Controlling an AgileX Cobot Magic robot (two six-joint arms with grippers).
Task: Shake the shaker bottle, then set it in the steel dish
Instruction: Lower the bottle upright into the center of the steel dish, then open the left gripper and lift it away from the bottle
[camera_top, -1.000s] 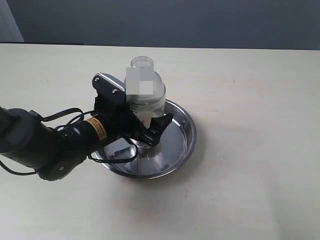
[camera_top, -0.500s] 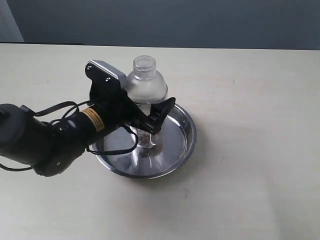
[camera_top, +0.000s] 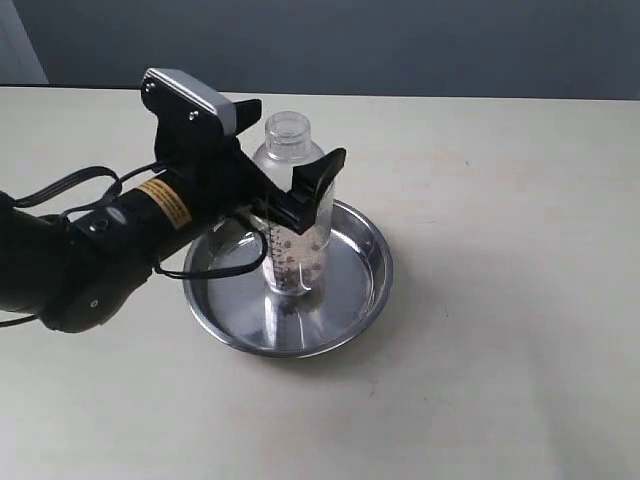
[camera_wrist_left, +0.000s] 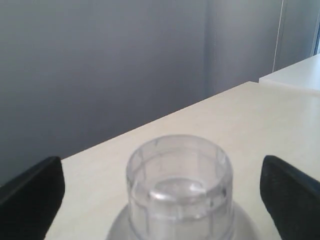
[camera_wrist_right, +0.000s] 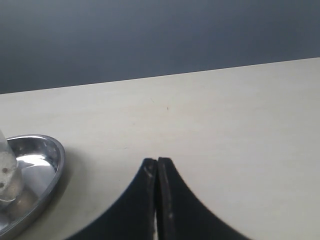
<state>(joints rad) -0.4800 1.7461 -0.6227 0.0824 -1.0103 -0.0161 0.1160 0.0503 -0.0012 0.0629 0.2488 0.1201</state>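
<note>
shaker bottle (camera_top: 296, 232) upright, long axis vertical, base on the steel dish (camera_top: 374, 262) floor | left gripper (camera_top: 292, 135) nearer, spread wide, jaws flanking the cap, gripping nothing; exit judged straight up | right gripper (camera_wrist_right: 157, 187) closed, empty, well apart | table (camera_top: 500, 350) pale, flat; dark wall (camera_top: 420, 45) behind

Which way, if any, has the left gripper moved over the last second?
Yes. Against the steel dish, the left gripper has risen; its open jaws now flank the top of the shaker bottle, which stands in the dish.
</note>
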